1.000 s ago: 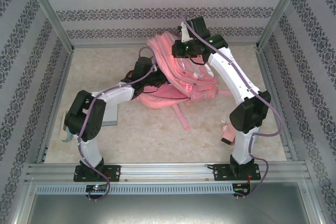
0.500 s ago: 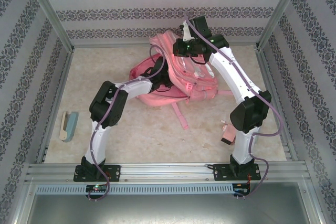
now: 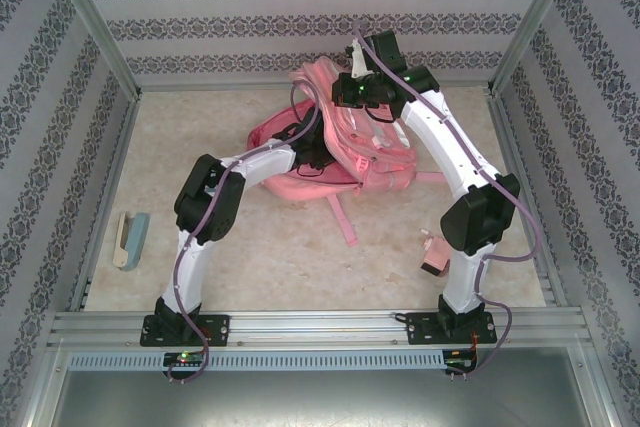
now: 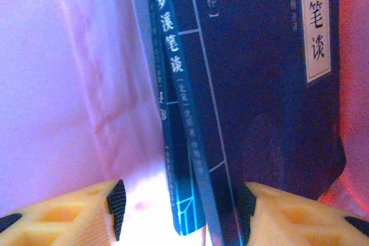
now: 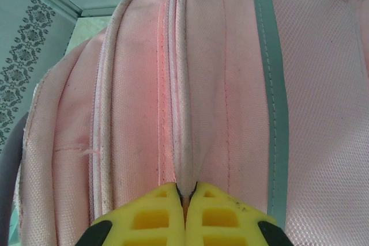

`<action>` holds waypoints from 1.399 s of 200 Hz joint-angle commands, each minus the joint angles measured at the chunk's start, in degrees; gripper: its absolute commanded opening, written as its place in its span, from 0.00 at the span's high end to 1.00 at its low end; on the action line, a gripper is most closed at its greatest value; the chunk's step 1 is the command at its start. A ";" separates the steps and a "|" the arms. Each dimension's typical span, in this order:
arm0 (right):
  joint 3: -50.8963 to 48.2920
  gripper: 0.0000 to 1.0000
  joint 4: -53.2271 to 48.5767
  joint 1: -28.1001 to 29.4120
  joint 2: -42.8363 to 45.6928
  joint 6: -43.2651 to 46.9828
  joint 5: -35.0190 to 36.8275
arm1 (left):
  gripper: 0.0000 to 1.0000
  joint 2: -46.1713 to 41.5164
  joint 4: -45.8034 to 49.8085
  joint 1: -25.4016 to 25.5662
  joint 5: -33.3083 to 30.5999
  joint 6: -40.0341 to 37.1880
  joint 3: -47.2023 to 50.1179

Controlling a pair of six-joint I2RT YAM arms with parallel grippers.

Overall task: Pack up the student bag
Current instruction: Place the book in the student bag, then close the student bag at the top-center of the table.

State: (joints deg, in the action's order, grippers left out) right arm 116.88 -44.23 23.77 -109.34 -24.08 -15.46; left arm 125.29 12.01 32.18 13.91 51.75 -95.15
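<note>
**A:** Where is the student bag?

**B:** At the far middle of the surface, slumped, with its mouth turned toward the left arm. The right jaws are closed on a ridge of pink fabric near the bag's top. They pinch it upward, which I take to be what holds the mouth agape.

**A:** And the left jaws?

**B:** Inside the bag. In the left wrist view a dark blue book with pale lettering stands spine-on between them. They are part open, wider than the book is thick. One pad is clear of the spine, with pink lining showing in the gap. The other pad sits at the cover's edge, and I cannot tell whether it touches. Nothing is clamped.

**A:** So the step is leaving the book inside?

**B:** That is my reading. To do it well, open a touch wider so neither pad drags the cover. Then back out straight along the book's length, not sideways, or the book may tip or be pulled out. The right jaws should hold the fabric up until the left arm is out of the mouth.

**A:** Anything else to pack?

**B:** Probably. A pale blue and tan block lies near the left edge. A small pinkish item sits just beside the right arm's base. Both are well apart from the bag.
</note>
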 commanded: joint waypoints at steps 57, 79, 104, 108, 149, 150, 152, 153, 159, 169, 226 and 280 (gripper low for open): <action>-4.96 1.00 6.96 0.49 5.52 0.79 -1.05 | 0.54 -9.19 5.77 -0.63 -3.24 -6.79 2.51; -8.56 1.00 9.19 0.50 6.11 0.33 -1.21 | 0.49 -14.28 8.33 -1.54 -4.80 -9.57 5.13; -11.26 1.00 11.56 0.49 6.38 0.08 -1.10 | 0.45 -21.51 10.74 -3.34 -6.68 -11.46 11.10; -11.45 1.00 11.76 0.54 6.29 0.15 -1.10 | 0.41 -22.66 11.30 -3.76 -7.09 -11.57 12.22; -13.52 1.00 13.48 0.65 5.11 0.41 -1.76 | 0.40 -34.78 15.06 -9.47 -8.97 -12.26 25.60; -13.57 1.00 13.56 0.66 5.06 0.42 -1.76 | 0.40 -35.12 15.15 -9.58 -8.98 -12.32 25.88; -13.71 1.00 13.62 0.66 4.96 0.41 -1.76 | 0.39 -35.76 15.28 -9.79 -8.99 -12.40 26.55; -13.75 1.00 13.68 0.66 4.94 0.38 -1.76 | 0.40 -36.01 15.39 -10.00 -8.99 -12.47 26.84; -13.98 1.00 13.89 0.77 4.68 0.37 -1.78 | 0.39 -37.67 16.18 -10.77 -9.38 -12.71 28.59; -14.41 1.00 14.15 0.91 4.19 0.61 -1.80 | 0.40 -40.29 17.41 -11.82 -10.34 -12.89 31.38; -15.85 1.00 12.94 2.20 0.81 3.99 1.54 | 0.39 -48.47 19.32 -21.83 -12.95 -11.22 44.80; -15.66 0.93 7.33 2.42 -3.58 7.79 9.07 | 0.40 -44.84 17.20 -29.01 -12.03 -12.67 45.23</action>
State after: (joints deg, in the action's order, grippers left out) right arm 101.82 -33.21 27.64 -110.50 -19.64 -15.22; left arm 78.50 29.67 5.63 2.48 40.47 -49.41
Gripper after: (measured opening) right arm 0.068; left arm 0.600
